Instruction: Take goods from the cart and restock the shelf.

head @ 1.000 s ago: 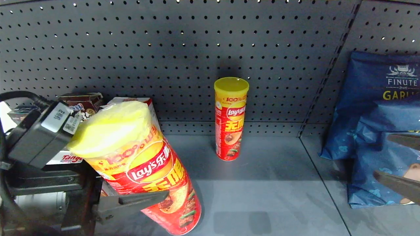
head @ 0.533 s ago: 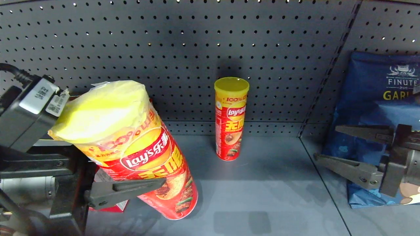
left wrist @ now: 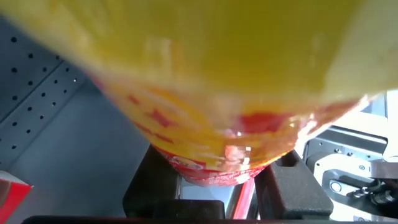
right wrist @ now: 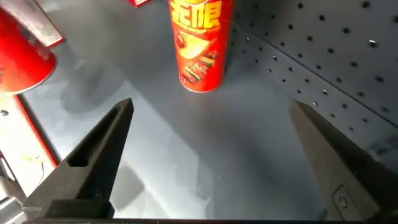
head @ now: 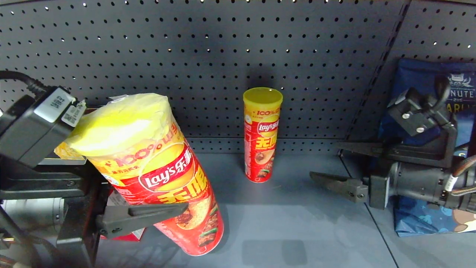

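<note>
Presently, left gripper [head: 160, 210] pinched the chip can [head: 148, 171] at 8 o'clock on the shelf [head: 297, 230]; long axis tilted, yellow lid toward 11 o'clock, base toward 5. Right gripper [head: 326, 160] spread at 3 o'clock. Second can [head: 262, 136] stood upright at 12.

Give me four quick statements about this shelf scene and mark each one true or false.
1. The left gripper grips the held chip can, which is tilted. True.
2. The second chip can lies on its side on the shelf. False: it stands upright near the pegboard.
3. The right gripper is shut on a blue bag. False: it is open and empty, in front of the blue bags.
4. Both cans have yellow lids. True.
</note>
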Motion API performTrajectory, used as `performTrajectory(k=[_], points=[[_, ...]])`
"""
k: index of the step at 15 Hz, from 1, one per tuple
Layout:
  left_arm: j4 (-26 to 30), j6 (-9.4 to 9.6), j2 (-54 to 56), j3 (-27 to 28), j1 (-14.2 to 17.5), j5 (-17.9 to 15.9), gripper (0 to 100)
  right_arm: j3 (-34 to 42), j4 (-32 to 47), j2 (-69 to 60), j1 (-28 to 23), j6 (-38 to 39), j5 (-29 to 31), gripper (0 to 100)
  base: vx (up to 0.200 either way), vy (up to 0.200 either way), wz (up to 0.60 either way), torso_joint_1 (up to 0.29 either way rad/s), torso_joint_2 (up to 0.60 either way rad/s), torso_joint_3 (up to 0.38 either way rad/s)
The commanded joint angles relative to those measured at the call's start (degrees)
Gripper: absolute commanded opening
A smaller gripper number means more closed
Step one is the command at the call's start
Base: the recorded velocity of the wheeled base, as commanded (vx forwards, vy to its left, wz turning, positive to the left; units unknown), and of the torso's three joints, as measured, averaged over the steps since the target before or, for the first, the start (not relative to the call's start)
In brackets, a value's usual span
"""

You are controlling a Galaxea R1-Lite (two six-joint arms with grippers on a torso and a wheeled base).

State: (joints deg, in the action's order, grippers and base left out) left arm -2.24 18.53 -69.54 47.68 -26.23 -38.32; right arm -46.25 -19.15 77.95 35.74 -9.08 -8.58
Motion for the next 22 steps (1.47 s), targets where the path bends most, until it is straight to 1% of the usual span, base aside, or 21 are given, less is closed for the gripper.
performTrajectory(k=[1,3,4,5,8,10,12,16,22], points=[[0.0,0.02,-0.1,0.0,0.0,0.0,0,-1.4,-3.7,6.6,0.2,0.1,1.2,100,0.0,0.0,0.0,0.0,0.0,0.0],[0.0,0.02,-0.1,0.0,0.1,0.0,0,-1.3,-8.5,9.8,0.2,0.1,3.0,100,0.0,0.0,0.0,0.0,0.0,0.0],[-0.1,0.02,-0.1,0.0,0.1,0.0,0,-1.4,-11.7,11.8,0.1,0.2,2.9,100,0.0,0.0,0.0,0.0,0.0,0.0],[-0.1,0.02,-0.2,0.0,0.1,0.0,0,-1.3,-13.2,12.8,0.0,0.3,2.6,100,0.0,0.0,0.0,0.0,0.0,0.0],[-0.1,-0.07,-0.2,0.0,0.2,0.0,0,-1.5,-17.6,16.5,-0.7,0.3,-2.1,100,0.0,0.0,0.0,0.0,0.0,0.0],[-0.1,-0.07,-0.2,0.1,0.2,0.0,0,-2.1,-20.4,19.0,-1.3,0.2,-2.4,100,0.0,0.0,0.0,0.0,0.0,0.0],[-0.1,-0.07,-0.2,0.1,0.2,0.0,0,-2.7,-21.1,20.0,-1.3,0.2,-2.8,100,0.0,0.0,0.0,0.0,0.0,0.0],[-0.1,-0.07,-0.3,0.2,0.2,0.0,0,-6.6,-21.2,23.3,-1.3,0.2,-3.4,100,0.0,0.0,0.0,0.0,0.0,0.0],[-0.1,-0.07,-0.3,0.1,0.2,0.0,0,-8.7,-23.2,27.4,-0.9,0.3,-4.6,100,0.0,0.0,0.0,0.0,0.0,0.0]])
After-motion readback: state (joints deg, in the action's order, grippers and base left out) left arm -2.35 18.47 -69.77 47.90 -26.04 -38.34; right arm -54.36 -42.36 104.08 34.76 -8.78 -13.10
